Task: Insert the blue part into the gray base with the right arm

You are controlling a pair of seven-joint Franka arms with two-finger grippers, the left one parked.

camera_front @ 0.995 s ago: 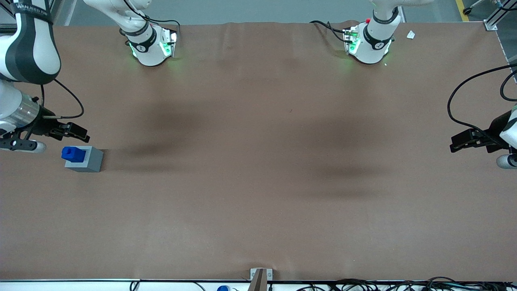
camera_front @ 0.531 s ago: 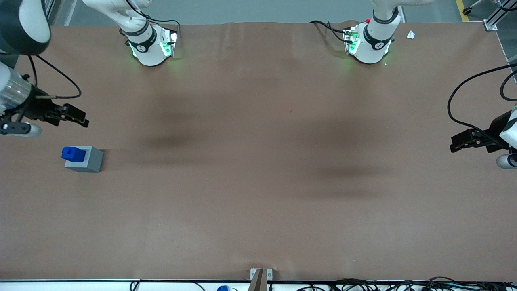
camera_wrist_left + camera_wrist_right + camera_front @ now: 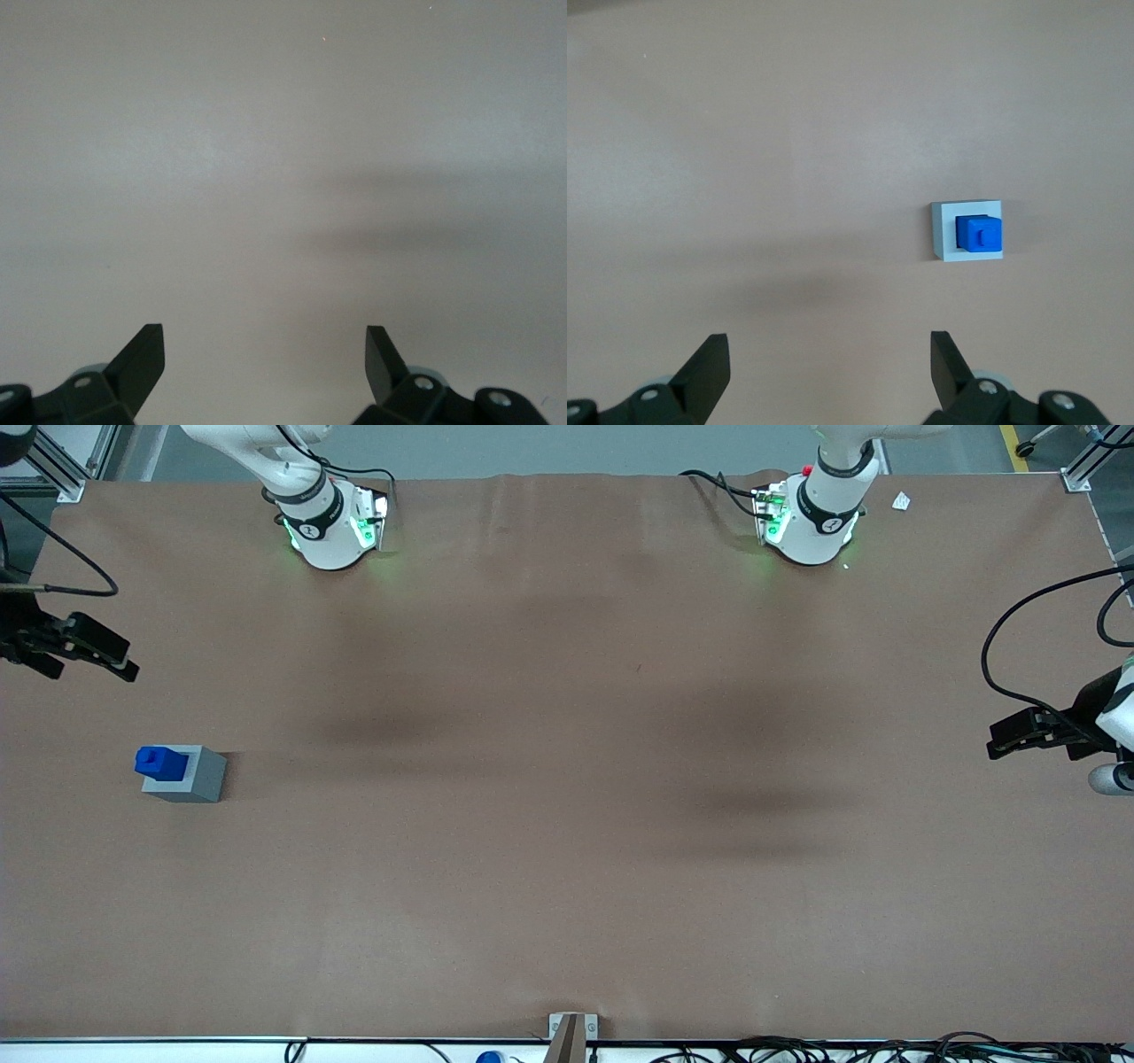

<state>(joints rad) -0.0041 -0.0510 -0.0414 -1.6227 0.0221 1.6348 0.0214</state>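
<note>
The blue part point(image 3: 159, 761) sits in the recess on top of the gray base point(image 3: 189, 776), standing up out of it, with a rim of gray showing around it. In the right wrist view the blue part point(image 3: 979, 234) fills most of the gray base's point(image 3: 943, 235) top face, and a small raised stub shows on its upper surface. The base rests flat on the brown counter point(image 3: 567, 824), toward the working arm's end of it and roughly midway between the robot bases and the edge nearest the front camera. The right arm's gripper point(image 3: 97, 654) hangs above the counter at the working arm's end, farther from the front camera than the base and well apart from it, touching neither block. It is released: in the right wrist view the gripper point(image 3: 828, 363) shows its two black fingers point(image 3: 709, 367) spread wide with only bare counter between them, and nothing is held. A black cable point(image 3: 62, 567) loops from the arm above the gripper. The right arm's base point(image 3: 328, 527) stands at the edge of the counter farthest from the front camera, lit green. Soft dark shadows lie across the middle of the counter.
</note>
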